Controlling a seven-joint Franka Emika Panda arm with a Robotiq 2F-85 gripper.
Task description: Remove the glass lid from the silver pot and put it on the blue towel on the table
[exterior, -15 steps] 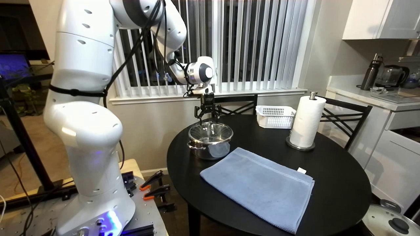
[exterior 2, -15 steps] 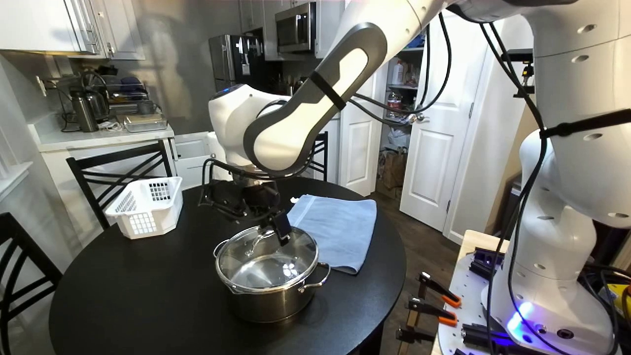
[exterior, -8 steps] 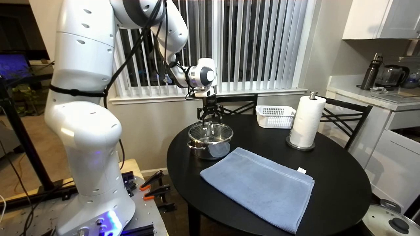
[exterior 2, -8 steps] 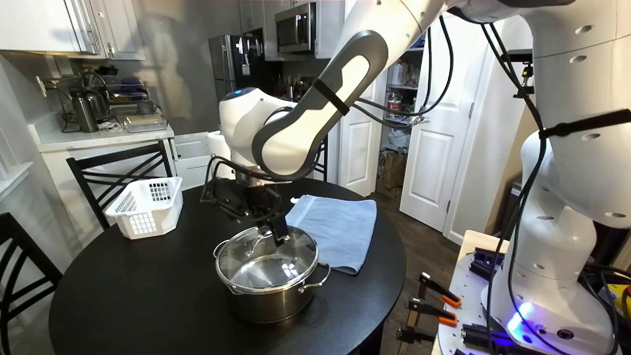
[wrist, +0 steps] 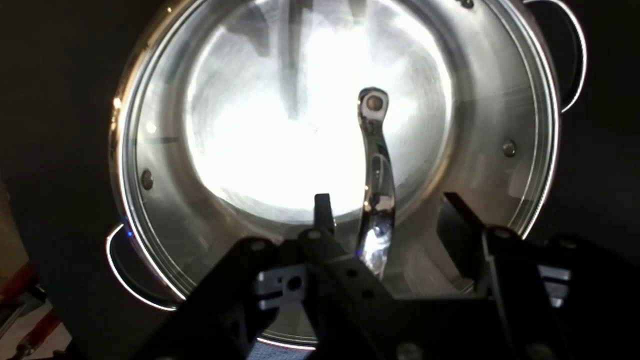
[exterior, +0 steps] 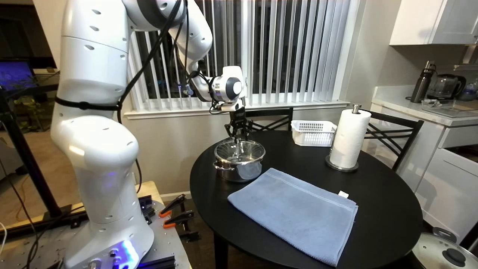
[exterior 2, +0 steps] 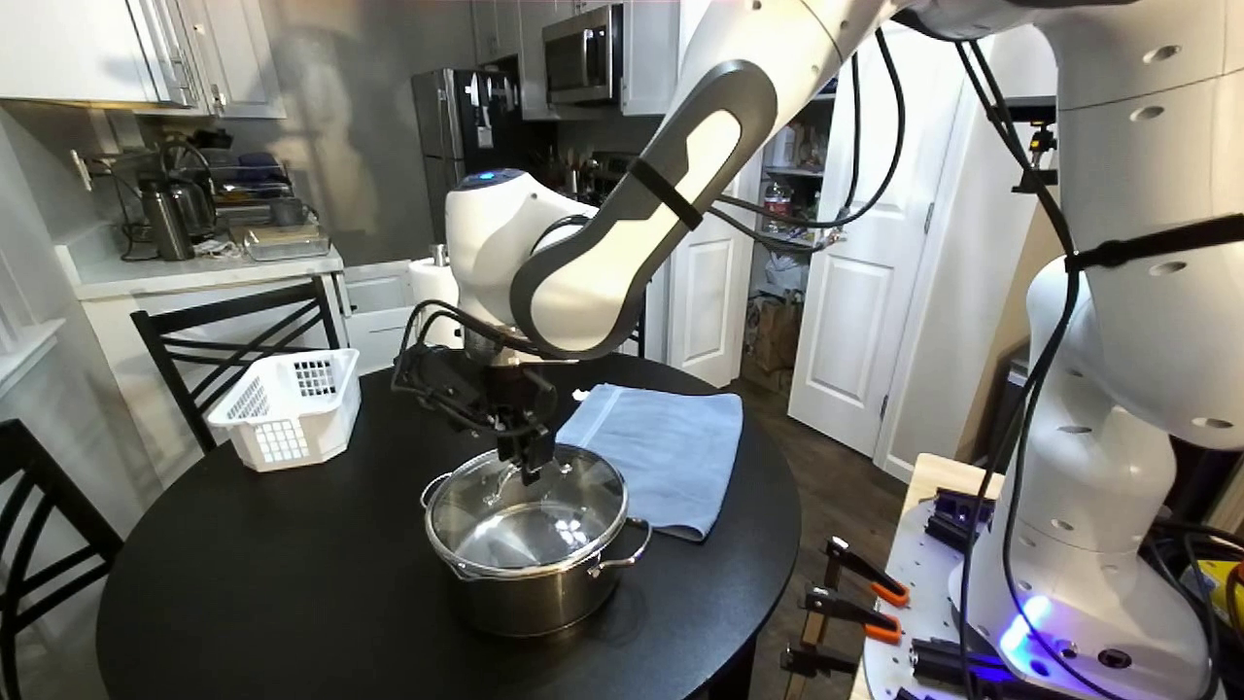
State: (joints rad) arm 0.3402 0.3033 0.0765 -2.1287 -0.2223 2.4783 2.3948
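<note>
Glass lid [exterior 2: 530,515]: clear, bright metal rim, shiny arched handle [wrist: 380,190] on top. I can see through it to the pot floor; heavy glare left of the handle in the wrist view. It's sitting on the silver pot [exterior: 248,172], looks level.

Edges, left to right in an exterior view: the table's [exterior: 384,220] curved rim left of centre, pot just inside it, blue towel [exterior: 293,213] flat at lower centre just beside the pot, white basket [exterior: 313,134] right of centre, paper towel roll [exterior: 351,140] farther right. Black top runs between pot and basket. In the wrist view the pot's side loops [wrist: 583,55] stick out lower left and upper right.

My gripper [wrist: 386,205] is right over the lid in both exterior views. Fingers [wrist: 459,232] spread, handle between them in the wrist view; frame-left finger looks nearer. Can't tell if either touches it.
</note>
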